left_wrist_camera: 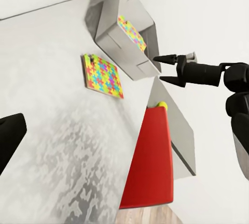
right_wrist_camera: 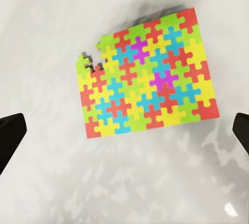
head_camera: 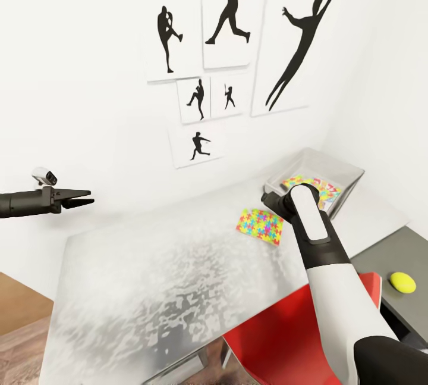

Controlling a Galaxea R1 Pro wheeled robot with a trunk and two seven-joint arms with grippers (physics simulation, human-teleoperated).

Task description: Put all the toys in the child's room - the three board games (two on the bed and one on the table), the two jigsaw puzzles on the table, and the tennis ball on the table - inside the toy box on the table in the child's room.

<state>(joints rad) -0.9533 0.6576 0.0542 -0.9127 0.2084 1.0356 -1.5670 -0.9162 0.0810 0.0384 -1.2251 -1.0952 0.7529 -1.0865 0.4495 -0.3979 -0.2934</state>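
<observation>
Right arm's white and black forearm fills the near foreground of the head view, reaching forward over the tabletop toward the loose jigsaw puzzle. Right claw: seen from the left wrist view, its two dark fingers are parted with a clear gap between the tips, nothing between them, touching nothing. In the right wrist view the two fingertips sit at opposite edges, wide apart, with the jigsaw puzzle lying flat on the pale tabletop between and beyond them; one corner of the puzzle has a few pieces missing. Second jigsaw puzzle lies inside the toy box, which stands on the pale tabletop near the wall corner, just beyond the loose puzzle. Tennis ball rests on the lower dark grey section, well apart from the toy box. Red chair is tucked under the tabletop edge. Left claw is held out level at the left of the head view, above and clear of the tabletop; fingers slightly parted, holding nothing. Baseball-player silhouette pictures hang on the white wall.
</observation>
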